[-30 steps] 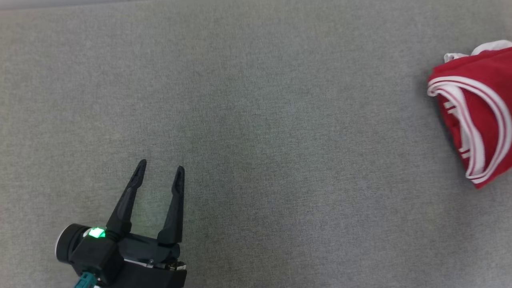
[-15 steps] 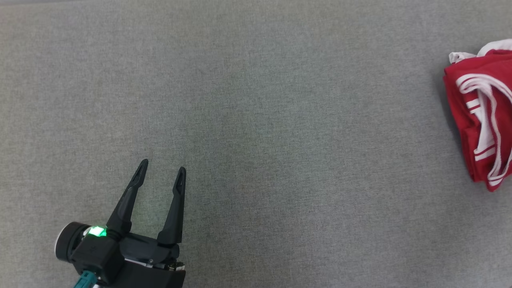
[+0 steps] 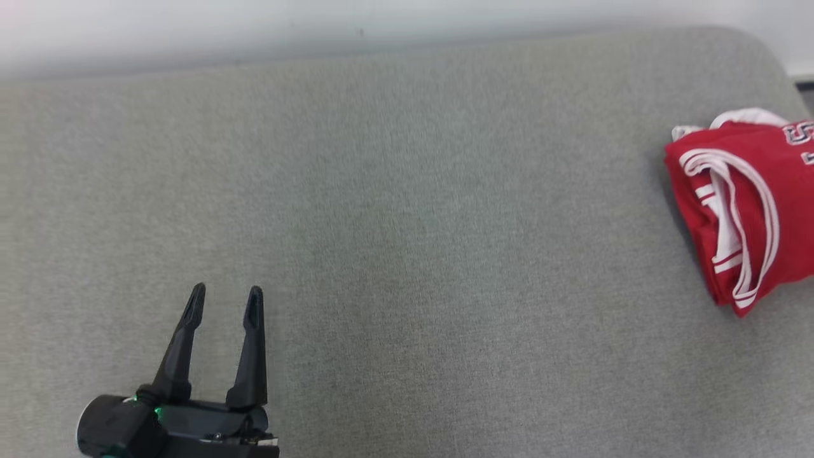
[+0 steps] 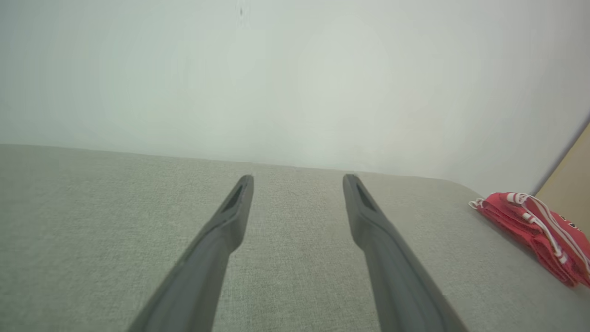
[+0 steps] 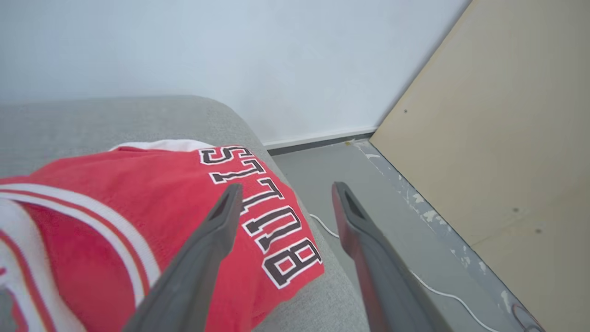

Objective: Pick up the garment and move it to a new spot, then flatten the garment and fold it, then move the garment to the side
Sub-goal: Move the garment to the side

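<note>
A broad upholstered surface [image 3: 407, 254] of grey woven fabric, rounded at its far right corner, lies under soft, even light. A plain white wall [image 4: 295, 69] stands along its far side. To the right is a grey floor [image 5: 313, 170] (flecked with pale marks along one edge), a dark baseboard [image 5: 318, 143], a tan board panel [image 5: 507, 115] and a thin white cable [image 5: 322, 225] trailing over the floor.

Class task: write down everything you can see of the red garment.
The garment is a red jersey-like knit with white striped trim and black, white-edged lettering. It lies folded at the right end of the grey cushion, near its rounded corner. Nothing grips it; the right gripper hovers open over it.
</note>
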Available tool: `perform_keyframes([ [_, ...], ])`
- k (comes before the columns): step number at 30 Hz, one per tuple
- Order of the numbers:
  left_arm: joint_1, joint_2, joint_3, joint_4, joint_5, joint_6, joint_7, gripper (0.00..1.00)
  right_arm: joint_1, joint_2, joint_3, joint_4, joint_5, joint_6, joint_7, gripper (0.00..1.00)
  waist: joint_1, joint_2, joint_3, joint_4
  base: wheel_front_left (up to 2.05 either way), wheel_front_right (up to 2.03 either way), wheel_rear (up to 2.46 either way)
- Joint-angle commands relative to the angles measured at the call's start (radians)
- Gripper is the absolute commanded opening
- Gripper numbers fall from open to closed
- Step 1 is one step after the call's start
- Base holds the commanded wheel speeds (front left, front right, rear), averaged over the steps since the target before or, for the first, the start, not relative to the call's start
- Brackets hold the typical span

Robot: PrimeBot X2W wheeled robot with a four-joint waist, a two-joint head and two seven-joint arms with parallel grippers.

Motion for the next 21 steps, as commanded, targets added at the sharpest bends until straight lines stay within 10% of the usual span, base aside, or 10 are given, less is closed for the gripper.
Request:
perform_keyframes([
  [1, 0.013, -0.011, 0.01, 0.003, -0.01, 0.001, -0.003, 1.0, 0.02, 0.016, 0.025, -0.004, 0.031, -0.003, -0.031, 1.0, 0.0002, 0.0, -0.058, 0.01, 0.0, 0.0, 0.0],
  [12, 0.088, -0.058, 0.104, 0.034, -0.04, 0.005, -0.003, 1.0, 0.274, 0.199, 0.226, -0.156, 0.195, -0.003, -0.287, 1.0, 0.0002, 0.0, -0.198, 0.041, 0.0, 0.0, 0.0],
  [21, 0.156, -0.064, 0.147, 0.093, -0.045, 0.017, -0.003, 1.0, 0.558, 0.224, 0.501, -0.372, 0.365, -0.003, -0.35, 1.0, 0.0002, 0.0, -0.275, 0.061, 0.0, 0.0, 0.0],
])
